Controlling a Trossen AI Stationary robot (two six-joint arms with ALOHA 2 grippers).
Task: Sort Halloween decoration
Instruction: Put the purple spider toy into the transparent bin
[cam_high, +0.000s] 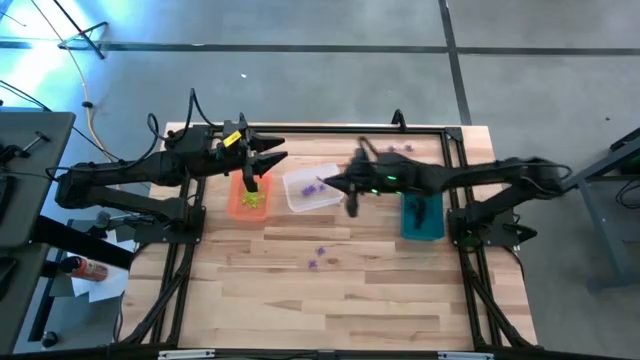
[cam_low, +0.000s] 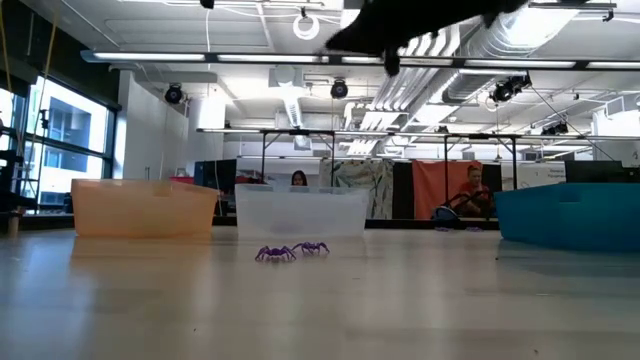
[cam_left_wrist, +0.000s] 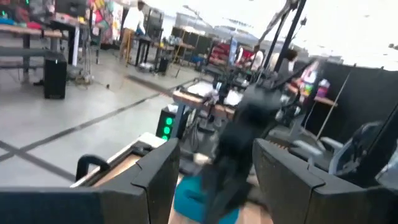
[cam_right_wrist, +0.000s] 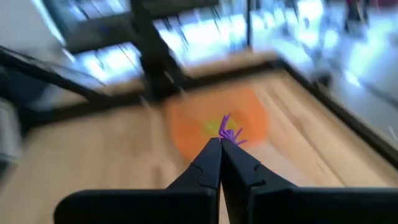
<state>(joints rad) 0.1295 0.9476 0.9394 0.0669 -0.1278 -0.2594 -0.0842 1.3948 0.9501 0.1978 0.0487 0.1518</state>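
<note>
Nearest the front of the tabletop, two purple spiders lie loose and unsorted, while above the clear bin the right gripper is pinched together on a purple spider, so the step looks like a carry and the next move calls for a release squarely over that bin. Farther back, the left gripper hangs with fingers apart over the orange bin holding yellow-green pieces, the teal bin hides its contents, and a few purple bits at the far edge are too small to read.

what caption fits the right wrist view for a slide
Right pincer shut on a purple spider trinket, with the orange bin blurred beyond it.
</note>
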